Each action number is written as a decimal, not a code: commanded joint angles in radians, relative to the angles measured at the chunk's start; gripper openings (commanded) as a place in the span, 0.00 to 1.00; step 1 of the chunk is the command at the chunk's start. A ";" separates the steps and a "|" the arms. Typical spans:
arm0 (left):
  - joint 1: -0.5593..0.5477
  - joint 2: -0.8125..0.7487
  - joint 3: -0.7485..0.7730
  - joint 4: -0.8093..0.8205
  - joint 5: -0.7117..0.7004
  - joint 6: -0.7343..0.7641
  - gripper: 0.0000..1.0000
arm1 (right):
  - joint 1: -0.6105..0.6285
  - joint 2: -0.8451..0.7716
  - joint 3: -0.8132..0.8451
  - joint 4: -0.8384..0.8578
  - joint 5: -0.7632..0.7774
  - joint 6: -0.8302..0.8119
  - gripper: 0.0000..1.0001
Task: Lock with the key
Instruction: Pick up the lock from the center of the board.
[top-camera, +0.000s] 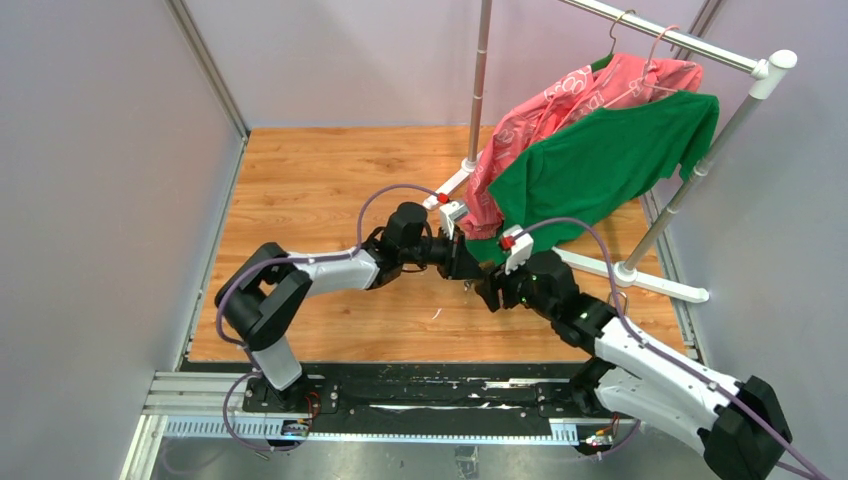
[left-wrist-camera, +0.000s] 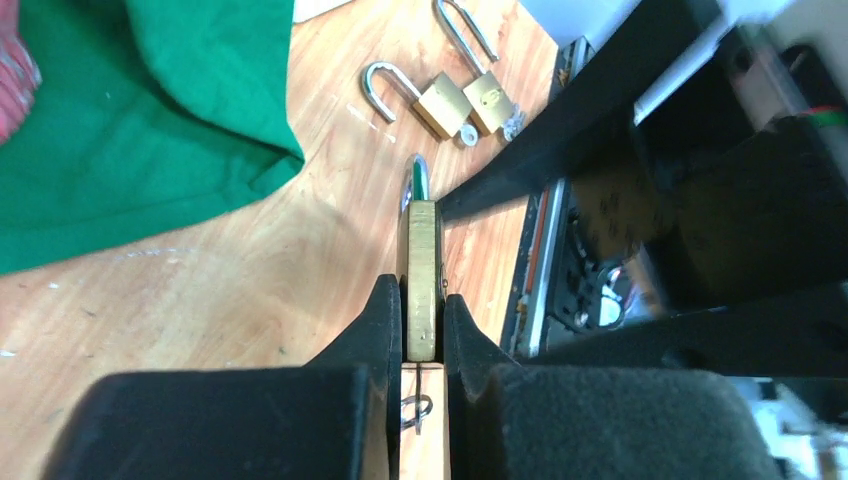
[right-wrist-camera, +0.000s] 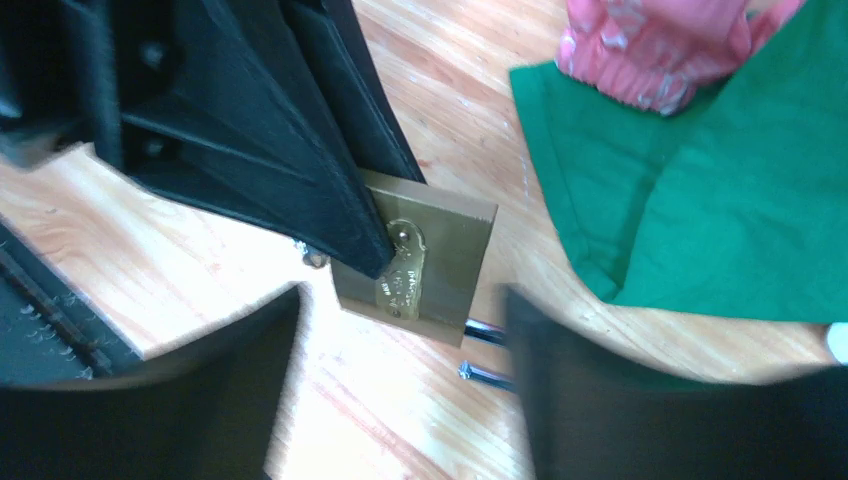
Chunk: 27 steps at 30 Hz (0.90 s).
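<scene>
**A:** Which step is being worked on atm?

**B:** The hold. A rectangular brass padlock (left-wrist-camera: 421, 250) is being pinched edge-on by the left pincer (left-wrist-camera: 421, 300), well above the wooden counter (left-wrist-camera: 250, 290). The right pincer (right-wrist-camera: 400, 305) is hanging spread either side of the lock body, w/o touching it.

**A:** And the key?

**B:** A small metal piece (left-wrist-camera: 415, 410) is showing under the lock, prob. the key. That can't be confirmed.

**A:** What's being called for next?

**B:** Prob. that piece is to be gripped by the right pincer and turned while the body is being steadied. Whether the chrome shackle (left-wrist-camera: 418, 180) is seated can't be told.
</scene>
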 joint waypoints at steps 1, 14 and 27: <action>0.004 -0.133 -0.015 -0.028 0.062 0.220 0.00 | -0.019 -0.084 0.179 -0.197 -0.118 -0.102 0.89; 0.033 -0.505 0.169 -0.813 0.204 0.853 0.00 | -0.083 -0.142 0.484 -0.528 -0.603 -0.340 0.88; 0.035 -0.692 0.107 -0.741 0.198 0.696 0.00 | -0.070 0.093 0.453 -0.166 -0.849 -0.118 0.65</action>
